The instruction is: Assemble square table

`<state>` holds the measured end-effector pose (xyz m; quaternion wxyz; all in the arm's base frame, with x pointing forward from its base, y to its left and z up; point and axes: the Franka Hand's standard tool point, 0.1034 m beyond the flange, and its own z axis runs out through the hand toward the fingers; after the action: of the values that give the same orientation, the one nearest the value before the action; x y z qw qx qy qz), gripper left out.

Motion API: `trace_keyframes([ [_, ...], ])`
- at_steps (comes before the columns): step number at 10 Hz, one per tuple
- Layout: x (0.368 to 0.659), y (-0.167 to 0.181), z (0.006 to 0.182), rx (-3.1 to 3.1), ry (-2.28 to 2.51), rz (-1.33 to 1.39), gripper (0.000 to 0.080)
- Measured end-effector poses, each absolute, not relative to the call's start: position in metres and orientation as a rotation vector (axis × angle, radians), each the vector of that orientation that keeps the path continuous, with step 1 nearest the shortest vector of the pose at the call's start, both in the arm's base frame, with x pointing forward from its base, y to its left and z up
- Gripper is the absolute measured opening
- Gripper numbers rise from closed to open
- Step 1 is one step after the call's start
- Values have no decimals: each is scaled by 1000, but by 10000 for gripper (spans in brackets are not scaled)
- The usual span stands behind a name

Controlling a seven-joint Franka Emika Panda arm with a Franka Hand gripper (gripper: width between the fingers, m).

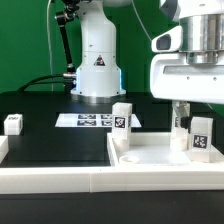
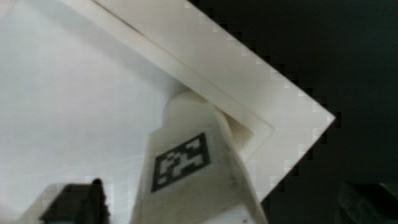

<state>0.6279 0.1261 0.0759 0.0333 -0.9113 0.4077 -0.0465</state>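
Right, the pincer point(image 2: 217, 206) is low over one corner, its two dark fingers point(image 2: 71, 203) spread wide with nothing pinched. Between them stands a short white blocky tagged leg point(image 2: 185, 160), upright on the white plastic square slab point(image 2: 71, 100) with its raised rim, close in by the corner. In the exterior view the pincer point(image 1: 181, 114) hangs over the slab point(image 1: 150, 156) at its right end, with a tagged leg point(image 1: 201, 138), most likely the same one, just beside it. Whether that leg is screwed home or merely set there, I can't tell; the joint is hidden.

Moving out, a second white tagged leg point(image 1: 122, 118) stands upright at the slab's far corner on the exterior view's left. It sits on the slab. A third small white leg point(image 1: 12, 124) waits well apart on the black tabletop point(image 1: 40, 115), plainly unfitted. And the fourth leg? A pale shape below the fingers looks to be it, upright on the slab.

I'd judge this late: three legs placed, at least one to go. The marker board point(image 1: 88, 120) lies flat behind, and the long white border wall point(image 1: 60, 182) cuts off the slab's near edge.
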Motion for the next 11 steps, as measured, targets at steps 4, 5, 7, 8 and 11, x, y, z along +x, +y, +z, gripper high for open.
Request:
trace_keyframes([
  [4, 628, 125, 76, -2949, 950, -163, 649],
  [5, 628, 126, 76, -2993, 852, -170, 649],
  [7, 628, 127, 76, -3036, 739, -177, 649],
  [8, 628, 125, 76, -3067, 624, -179, 649],
  [11, 628, 124, 76, -3059, 659, -178, 381],
])
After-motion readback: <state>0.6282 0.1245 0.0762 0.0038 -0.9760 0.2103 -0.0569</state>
